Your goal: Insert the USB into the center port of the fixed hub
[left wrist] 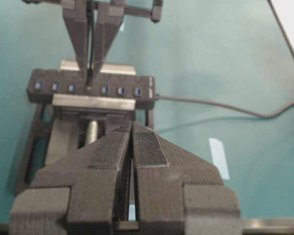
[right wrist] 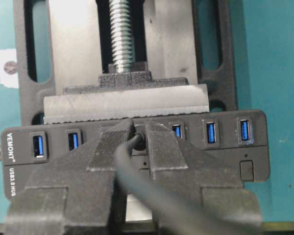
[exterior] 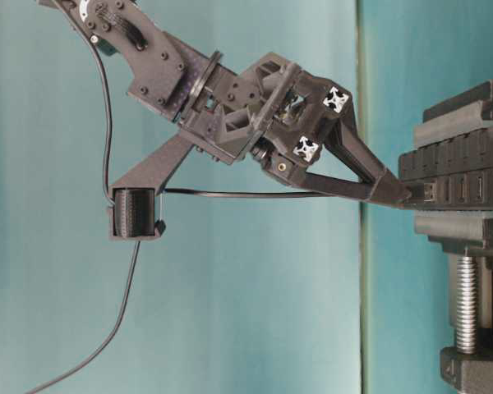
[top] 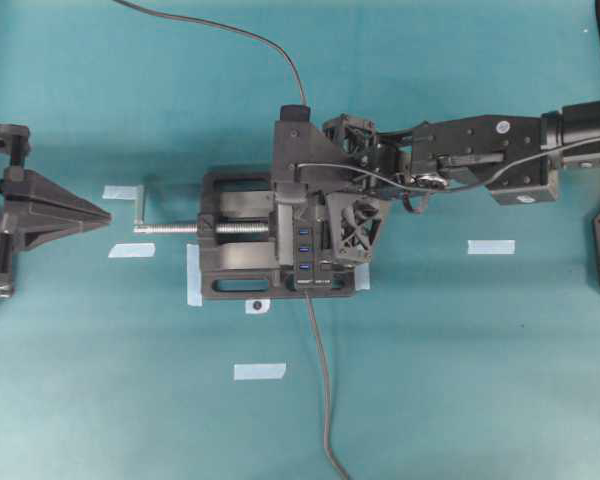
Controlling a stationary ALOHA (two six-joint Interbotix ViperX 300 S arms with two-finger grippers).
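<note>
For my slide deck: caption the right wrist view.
Right gripper presses the black USB plug at the long black hub, clamped in a black vise.

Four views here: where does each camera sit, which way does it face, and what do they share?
Overhead: straight down on the vise, right arm reaching in.
Table-level: side-on, camera rolled; the right claw holds the USB at the fixed hub.
Left wrist: over the shut left claw, toward the hub.
Right wrist: down its claw onto the hub.
All four share the hub.
</note>
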